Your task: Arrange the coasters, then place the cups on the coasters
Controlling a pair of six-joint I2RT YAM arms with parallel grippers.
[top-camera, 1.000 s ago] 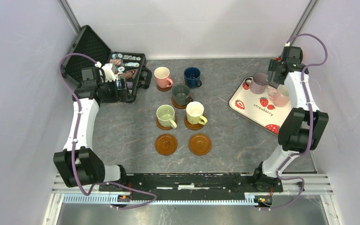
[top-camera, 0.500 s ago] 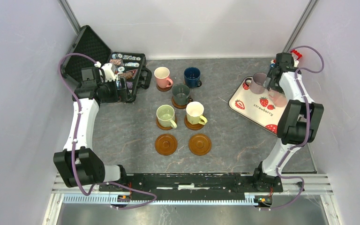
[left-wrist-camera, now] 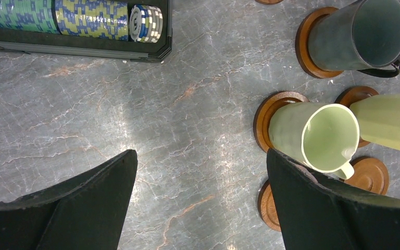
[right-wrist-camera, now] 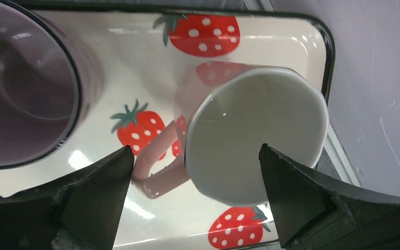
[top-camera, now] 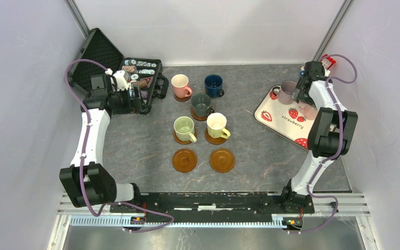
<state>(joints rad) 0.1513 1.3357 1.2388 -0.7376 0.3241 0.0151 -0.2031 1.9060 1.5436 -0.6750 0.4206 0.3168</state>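
Five cups stand on coasters mid-table: pink, navy, dark grey-green, light green and cream-yellow. Two bare brown coasters lie in front of them. The mauve-grey cup and the pale pink-white cup stand on the strawberry tray. My right gripper hangs open over the pale cup, its jaws on either side of the rim and handle. My left gripper is open above bare table, left of the light green cup.
An open black case of poker chips sits at the back left, just behind my left gripper. The tray lies close to the right wall. In the top view my right arm covers most of the pale cup.
My right arm has come down over the pale pink-white cup. The left arm and all cups have stayed still.
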